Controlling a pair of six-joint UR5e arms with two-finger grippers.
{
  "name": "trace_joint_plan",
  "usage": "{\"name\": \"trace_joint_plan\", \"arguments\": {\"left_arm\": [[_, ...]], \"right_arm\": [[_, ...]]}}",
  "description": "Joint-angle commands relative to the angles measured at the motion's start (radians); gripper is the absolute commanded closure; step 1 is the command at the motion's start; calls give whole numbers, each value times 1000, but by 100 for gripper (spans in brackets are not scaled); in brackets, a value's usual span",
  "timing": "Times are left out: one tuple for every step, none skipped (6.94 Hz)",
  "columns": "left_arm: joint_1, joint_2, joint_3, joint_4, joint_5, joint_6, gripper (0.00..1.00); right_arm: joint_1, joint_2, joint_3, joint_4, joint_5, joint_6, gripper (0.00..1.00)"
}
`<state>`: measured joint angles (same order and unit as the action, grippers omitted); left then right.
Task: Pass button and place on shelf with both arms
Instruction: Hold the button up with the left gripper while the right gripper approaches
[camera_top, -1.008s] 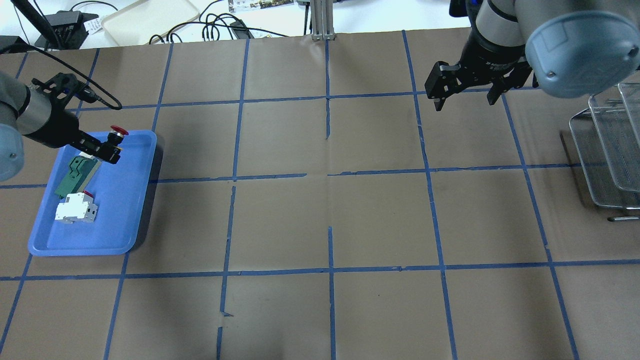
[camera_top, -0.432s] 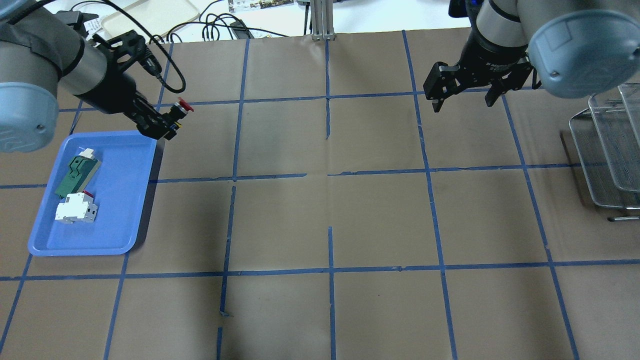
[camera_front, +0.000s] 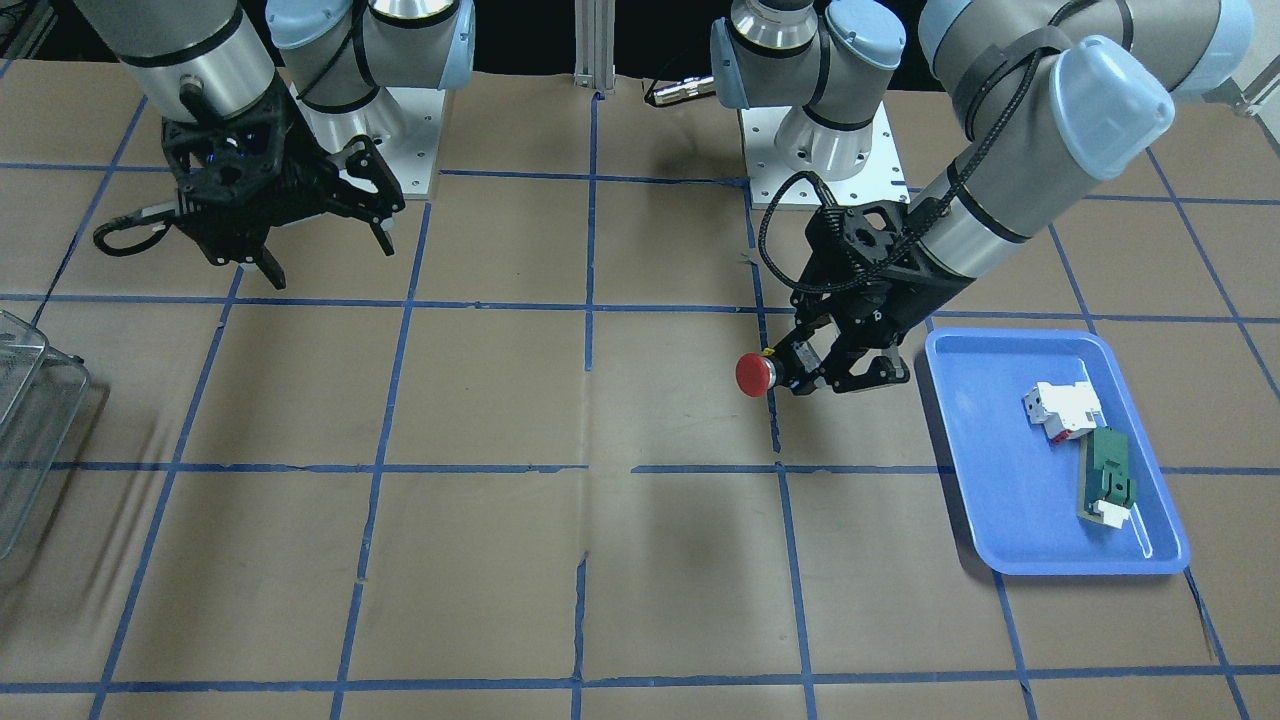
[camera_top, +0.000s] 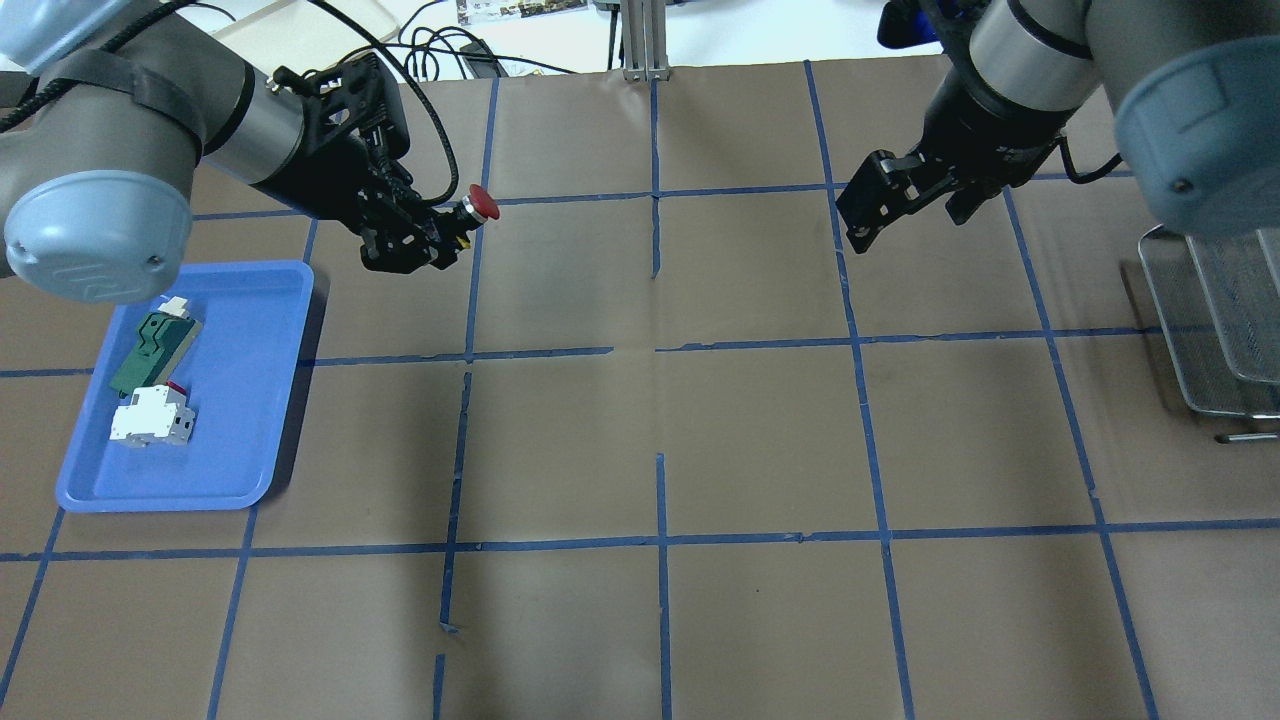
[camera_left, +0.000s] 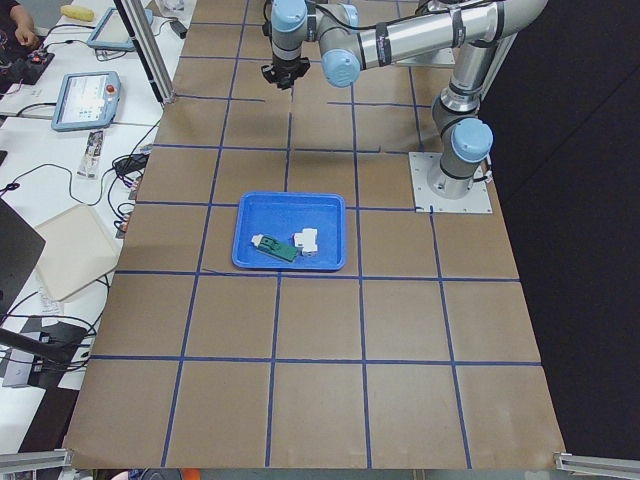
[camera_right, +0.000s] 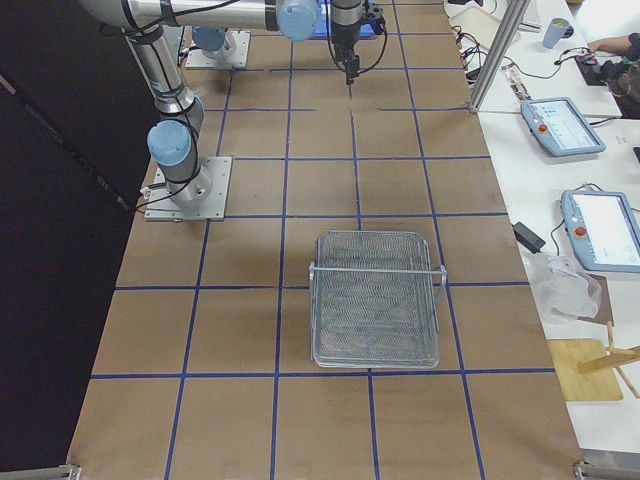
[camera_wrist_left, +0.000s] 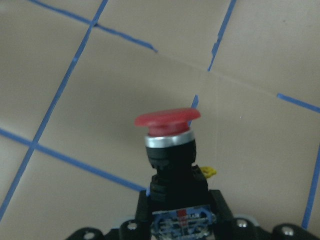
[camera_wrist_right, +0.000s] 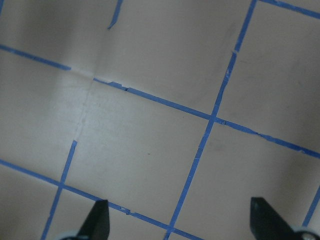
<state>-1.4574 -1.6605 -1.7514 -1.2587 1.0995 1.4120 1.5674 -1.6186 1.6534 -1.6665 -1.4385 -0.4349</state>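
Note:
The button (camera_top: 484, 204), with a red mushroom cap and black body, is held in my left gripper (camera_top: 440, 235), which is shut on its rear. It hangs above the brown table, right of the blue tray, cap pointing to the table's middle. It also shows in the front view (camera_front: 753, 374) and in the left wrist view (camera_wrist_left: 167, 120). My right gripper (camera_top: 905, 215) is open and empty, in the air at the far right, well apart from the button. Its fingertips (camera_wrist_right: 97, 220) frame bare table. The wire shelf (camera_top: 1215, 330) stands at the right edge.
The blue tray (camera_top: 250, 420) at the left holds a green-and-white block (camera_top: 152, 350) and a white-and-red block (camera_top: 150, 415). Blue tape lines grid the brown table. Cables and a beige tray (camera_top: 300, 40) lie beyond the far edge.
My left gripper has carried the button up off the blue tray and to the right, towards the table's middle. My right gripper has turned and shifted slightly, still open.

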Motion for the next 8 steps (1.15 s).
{"name": "trace_joint_plan", "arguments": {"left_arm": [[-18, -24, -3, 1, -96, 47, 100], [-41, -34, -6, -1, -136, 68, 100], [-75, -16, -16, -2, -126, 73, 100], [-90, -19, -16, 10, -133, 84, 100], [-113, -1, -17, 10, -127, 65, 100], [-138, 1, -19, 12, -128, 65, 100], [-156, -7, -20, 15, -138, 108, 100], [-168, -5, -22, 15, -150, 222, 100]], "right_arm": [[0, -32, 99, -72, 7, -439, 0], [-4, -49, 118, -113, 29, -565, 0], [0, -102, 133, -104, 144, -631, 0], [0, -100, 173, -117, 247, -756, 0], [2, -101, 184, -118, 353, -784, 0], [14, -98, 186, -119, 494, -798, 0], [28, -74, 175, -178, 522, -811, 0], [37, -34, 163, -313, 535, -805, 0]]}}
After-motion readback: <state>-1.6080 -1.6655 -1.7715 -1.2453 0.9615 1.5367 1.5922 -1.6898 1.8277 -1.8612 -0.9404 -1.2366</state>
